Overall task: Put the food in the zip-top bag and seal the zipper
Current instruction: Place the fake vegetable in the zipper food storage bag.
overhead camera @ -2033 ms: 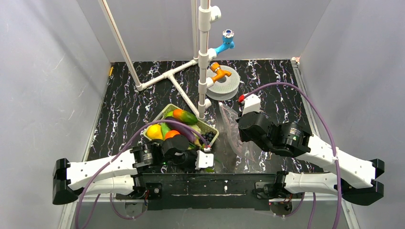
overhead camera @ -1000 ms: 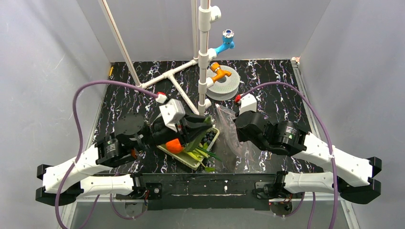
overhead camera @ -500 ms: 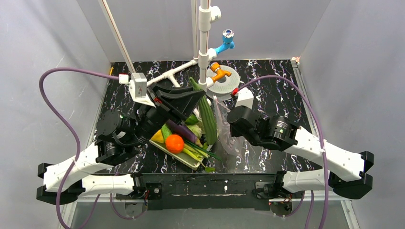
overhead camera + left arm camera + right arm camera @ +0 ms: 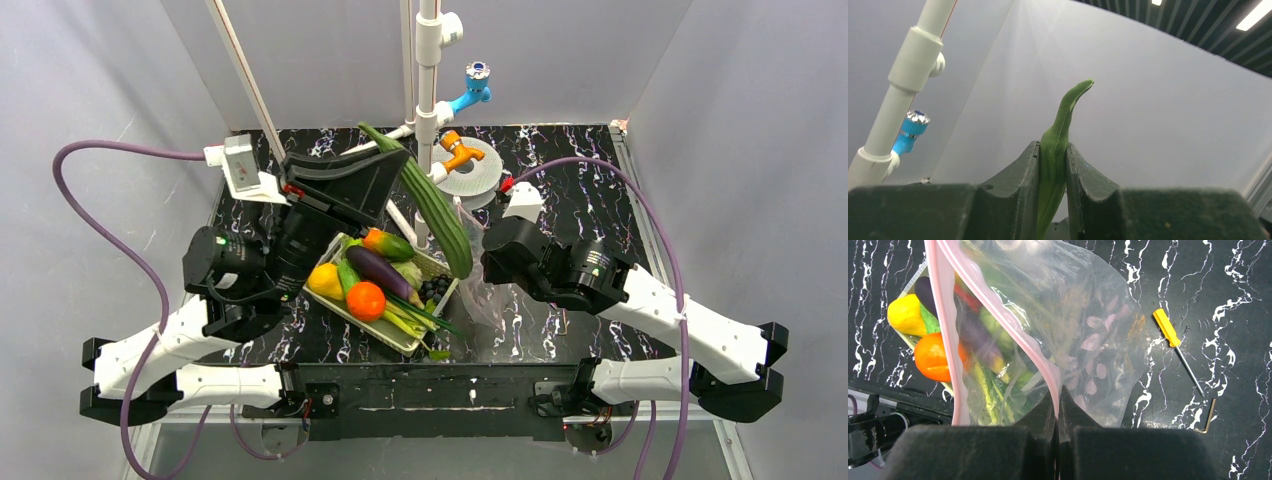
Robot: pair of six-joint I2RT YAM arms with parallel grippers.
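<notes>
**Cucumber aloft, bag pinched by its zipper**

The left gripper (image 4: 1052, 155) clamps a long, bumpy green cucumber (image 4: 432, 215) (thin tip upward), tilted above the mesh basket (image 4: 372, 328). The right gripper (image 4: 1058, 397) is closed on the pink zipper (image 4: 945, 315) of the clear, dotted zip-top bag (image 4: 1088, 315), just beside the basket.

The zip-top bag (image 4: 476, 296) hangs right of the basket (image 4: 385, 337); the cucumber (image 4: 430, 208) slants between them.
</notes>
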